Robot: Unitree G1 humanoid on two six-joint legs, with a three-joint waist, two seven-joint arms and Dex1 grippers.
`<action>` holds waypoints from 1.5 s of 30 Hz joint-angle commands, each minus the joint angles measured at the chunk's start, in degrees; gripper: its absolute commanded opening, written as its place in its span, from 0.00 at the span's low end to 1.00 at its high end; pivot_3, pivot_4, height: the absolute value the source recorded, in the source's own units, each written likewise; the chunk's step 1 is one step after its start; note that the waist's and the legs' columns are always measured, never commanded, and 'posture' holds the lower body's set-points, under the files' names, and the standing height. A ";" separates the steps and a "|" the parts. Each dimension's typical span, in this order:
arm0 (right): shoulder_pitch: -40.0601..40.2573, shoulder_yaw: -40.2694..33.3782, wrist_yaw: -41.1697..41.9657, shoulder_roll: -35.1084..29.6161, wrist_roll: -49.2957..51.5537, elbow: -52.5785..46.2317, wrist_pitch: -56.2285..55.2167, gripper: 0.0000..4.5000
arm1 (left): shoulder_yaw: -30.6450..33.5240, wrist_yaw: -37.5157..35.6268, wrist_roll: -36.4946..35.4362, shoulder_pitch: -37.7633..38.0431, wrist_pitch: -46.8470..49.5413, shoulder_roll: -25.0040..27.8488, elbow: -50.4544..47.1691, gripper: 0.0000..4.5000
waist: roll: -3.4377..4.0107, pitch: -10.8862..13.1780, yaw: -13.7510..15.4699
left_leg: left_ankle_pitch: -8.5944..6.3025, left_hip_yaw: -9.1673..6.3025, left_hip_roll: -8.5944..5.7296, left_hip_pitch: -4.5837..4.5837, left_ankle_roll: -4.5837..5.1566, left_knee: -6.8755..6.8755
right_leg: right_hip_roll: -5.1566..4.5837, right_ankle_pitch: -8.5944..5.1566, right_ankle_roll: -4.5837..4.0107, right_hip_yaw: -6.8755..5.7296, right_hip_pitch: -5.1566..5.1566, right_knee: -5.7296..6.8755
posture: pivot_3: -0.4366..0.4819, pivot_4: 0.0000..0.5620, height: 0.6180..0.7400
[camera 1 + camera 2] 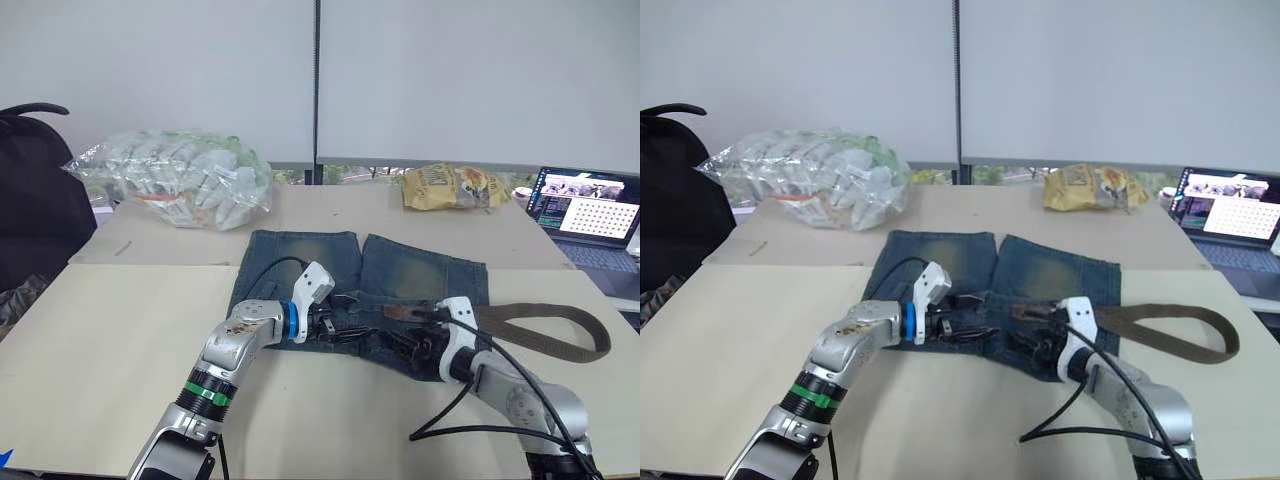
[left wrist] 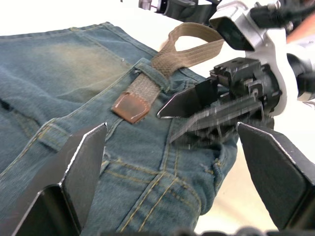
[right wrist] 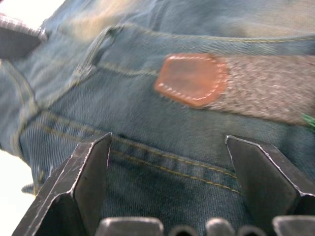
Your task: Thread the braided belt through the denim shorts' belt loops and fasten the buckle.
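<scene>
While both claws gape empty, the braided belt (image 3: pixel 266 93) tip lies at twelve o'clock from the right claw (image 3: pixel 167 162), nearer than the left claw (image 2: pixel 172 162).

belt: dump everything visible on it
The braided belt is a woven brown-olive strap with a stitched reddish-brown leather tip. It has passed under one belt loop on the denim shorts, the tip lying flat on the waistband. The rest trails off the shorts in a loop on the table. Both claws, left and right, stand open near the tip, not gripping it.
</scene>
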 commanded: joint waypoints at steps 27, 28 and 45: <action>-6.69 -17.49 -31.73 21.70 32.09 2.06 -7.62 0.00 | 1.51 0.54 -1.87 0.84 0.04 -0.73 -2.65 1.00 | 0.05 -0.01 -0.73 | 0.00 -0.02 0.03 -0.04 0.00 -0.01 | 0.01 0.01 -0.02 -0.03 -0.04 0.00 | 0.48 0.27 1.00; -6.29 -16.83 -30.73 21.16 32.77 1.48 -7.31 0.00 | 3.15 1.48 -3.62 1.00 1.53 -1.77 -2.33 1.00 | 0.05 0.00 -0.86 | 0.00 -0.02 0.03 -0.04 0.01 -0.01 | 0.01 0.01 -0.02 -0.03 -0.04 0.00 | 0.48 0.27 1.00; 0.74 -6.45 -17.19 16.15 38.97 -5.28 -8.44 0.00 | 17.38 14.06 -21.82 0.90 22.14 -9.90 -3.04 1.00 | 0.05 0.00 -1.67 | 0.00 -0.03 0.04 -0.12 0.01 -0.03 | 0.01 0.00 0.00 -0.04 -0.12 -0.02 | 0.48 0.27 1.00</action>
